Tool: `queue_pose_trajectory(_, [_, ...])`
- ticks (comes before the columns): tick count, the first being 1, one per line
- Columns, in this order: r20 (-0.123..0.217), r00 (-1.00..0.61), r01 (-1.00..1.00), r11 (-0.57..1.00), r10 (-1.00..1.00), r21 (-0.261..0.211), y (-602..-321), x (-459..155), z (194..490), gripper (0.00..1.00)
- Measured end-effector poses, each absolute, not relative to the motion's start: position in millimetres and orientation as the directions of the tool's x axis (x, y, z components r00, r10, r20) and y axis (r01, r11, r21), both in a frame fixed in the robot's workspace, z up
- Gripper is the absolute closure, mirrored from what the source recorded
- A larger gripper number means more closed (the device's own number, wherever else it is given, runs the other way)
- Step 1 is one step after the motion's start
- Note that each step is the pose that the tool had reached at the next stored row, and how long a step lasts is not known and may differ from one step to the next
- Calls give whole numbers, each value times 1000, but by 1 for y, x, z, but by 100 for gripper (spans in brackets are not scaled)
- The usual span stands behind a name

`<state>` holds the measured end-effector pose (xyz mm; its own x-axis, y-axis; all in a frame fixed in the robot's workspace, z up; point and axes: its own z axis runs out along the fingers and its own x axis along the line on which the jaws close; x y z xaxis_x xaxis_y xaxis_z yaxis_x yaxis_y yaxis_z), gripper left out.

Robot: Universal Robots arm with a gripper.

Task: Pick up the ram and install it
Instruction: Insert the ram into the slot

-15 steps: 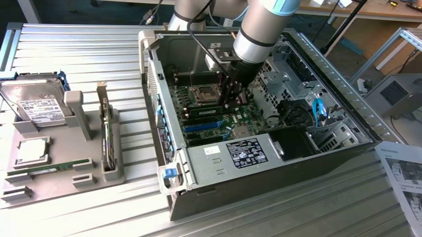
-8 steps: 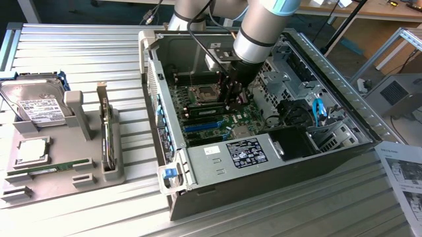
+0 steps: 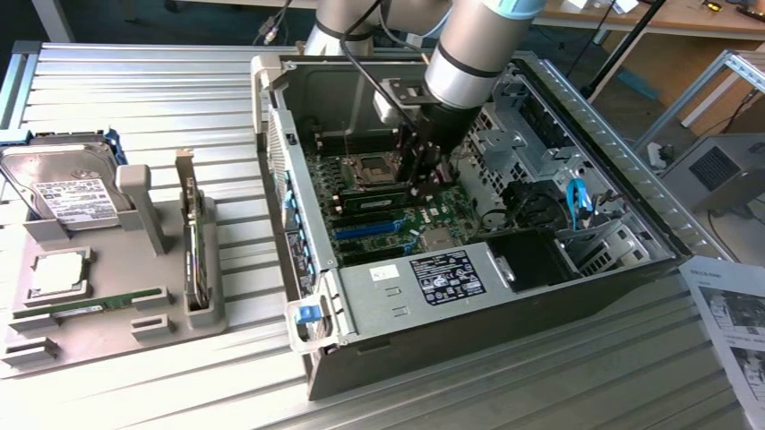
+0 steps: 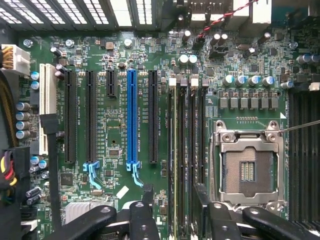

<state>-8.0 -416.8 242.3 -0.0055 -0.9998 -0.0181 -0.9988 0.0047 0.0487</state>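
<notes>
Computer case (image 3: pixel 478 345) lies open on the slatted table (image 3: pixel 143 98), motherboard (image 4: pixel 115 130) exposed. Gripper (image 4: pixel 175 205) hangs over the memory slots (image 4: pixel 197 130), fingers (image 4: pixel 142 215) spread apart. Between them, untouched, the ram (image 4: pixel 176 165) stands in a slot near the processor socket (image 4: pixel 248 167), a thin green edge; pale label showing on its side, one end cut off.

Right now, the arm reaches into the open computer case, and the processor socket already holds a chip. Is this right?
Not quite: the processor socket is empty, as the wrist view shows. The arm does reach into the open computer case.
</notes>
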Motion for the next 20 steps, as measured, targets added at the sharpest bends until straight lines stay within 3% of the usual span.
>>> queue_pose_trajectory(20, [-2, -6, -999, 6, -1000, 49, -416, -8, 293, 56])
